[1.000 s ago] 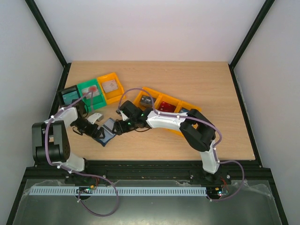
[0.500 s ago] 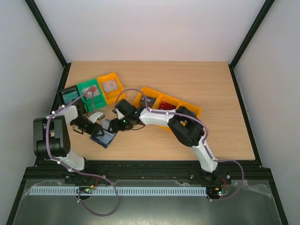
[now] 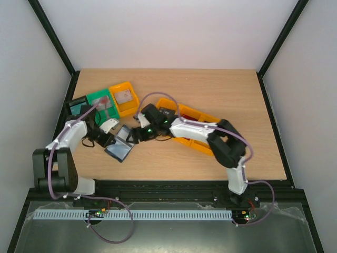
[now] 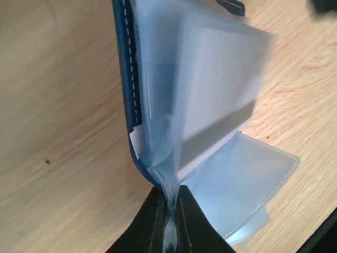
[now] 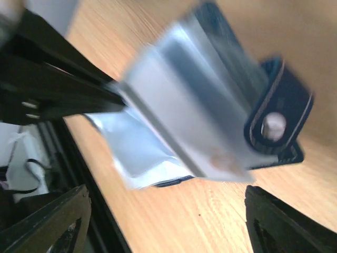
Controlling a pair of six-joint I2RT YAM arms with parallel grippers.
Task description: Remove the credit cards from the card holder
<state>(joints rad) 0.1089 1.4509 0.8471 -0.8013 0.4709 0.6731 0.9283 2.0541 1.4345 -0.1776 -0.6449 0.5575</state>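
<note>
- Three small bins, black, green and orange, stand in a row at the table's far left.
- One left gripper, just near of the bins, is clamped tight on a clear inner sleeve of the card holder.
- One card holder, navy, lies open between the two grippers with its sleeves fanned out. A pale card sits in one sleeve.
- One right gripper has its fingers spread wide and grasps nothing. The holder's snap tab is just ahead.
- One orange tray lies partly under the right arm.
</note>
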